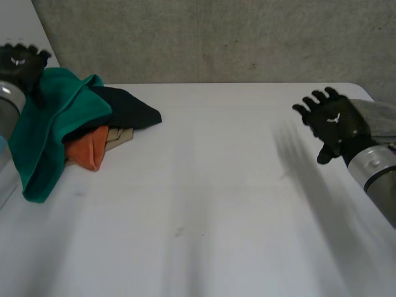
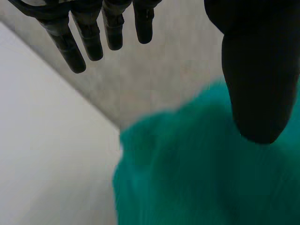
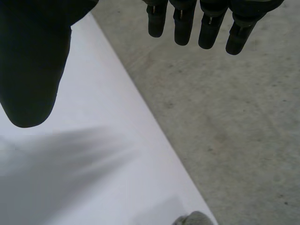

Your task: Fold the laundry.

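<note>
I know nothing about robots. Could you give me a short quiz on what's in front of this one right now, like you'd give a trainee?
1. True or false: the right hand is gripping a piece of laundry.
2. Pick one: what colour is the cloth lying closest to the left hand? A green, B yellow, C pink.
3. Fill in: both hands are ____, holding nothing.

Key: 1 false, it hangs above bare table. 2 A, the green cloth lies right beside that hand. 3 open.
</note>
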`<action>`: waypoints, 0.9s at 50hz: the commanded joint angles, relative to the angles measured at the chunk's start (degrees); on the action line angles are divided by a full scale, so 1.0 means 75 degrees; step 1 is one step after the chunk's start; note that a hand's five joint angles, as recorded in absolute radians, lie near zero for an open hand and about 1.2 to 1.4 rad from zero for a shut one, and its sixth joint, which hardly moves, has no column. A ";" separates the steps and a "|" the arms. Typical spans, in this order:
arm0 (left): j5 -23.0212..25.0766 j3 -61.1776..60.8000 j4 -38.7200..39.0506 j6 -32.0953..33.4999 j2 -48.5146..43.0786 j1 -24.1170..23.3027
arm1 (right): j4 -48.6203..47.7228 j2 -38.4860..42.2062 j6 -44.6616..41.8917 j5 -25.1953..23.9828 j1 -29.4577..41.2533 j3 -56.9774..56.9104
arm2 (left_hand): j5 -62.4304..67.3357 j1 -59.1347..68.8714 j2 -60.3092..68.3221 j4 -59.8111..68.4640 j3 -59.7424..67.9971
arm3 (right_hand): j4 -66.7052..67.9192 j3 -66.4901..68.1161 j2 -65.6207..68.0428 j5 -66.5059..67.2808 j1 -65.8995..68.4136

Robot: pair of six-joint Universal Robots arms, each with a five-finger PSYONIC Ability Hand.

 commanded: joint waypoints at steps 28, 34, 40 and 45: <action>0.0291 -0.0147 0.1122 -0.4297 0.2836 -0.3177 | 0.0000 -0.0677 0.0078 0.0782 -0.0028 0.0302 | 0.8968 0.9271 0.9086 0.9118 0.9054 | -0.0273 -0.0261 -0.0258 -0.0368 -0.0368; 0.0409 -0.0347 0.1415 -0.4698 0.2336 -0.4032 | 0.0023 -0.0830 0.0663 0.0794 -0.0039 0.0349 | 0.8968 0.9271 0.9086 0.9118 0.9054 | -0.0273 -0.0261 -0.0258 -0.0368 -0.0368; 0.0385 -0.0440 0.1088 -0.4136 0.0753 -0.4431 | 0.0222 -0.0818 0.1226 0.0747 -0.0063 0.0314 | 0.8968 0.9271 0.9086 0.9118 0.9054 | -0.0273 -0.0261 -0.0258 -0.0368 -0.0368; 0.0350 -0.0721 0.0374 -0.3316 -0.0326 -0.4630 | 0.0503 -0.0830 0.1437 0.0712 -0.0413 0.0256 | 0.8968 0.9271 0.9086 0.9118 0.9054 | -0.0273 -0.0261 -0.0258 -0.0368 -0.0368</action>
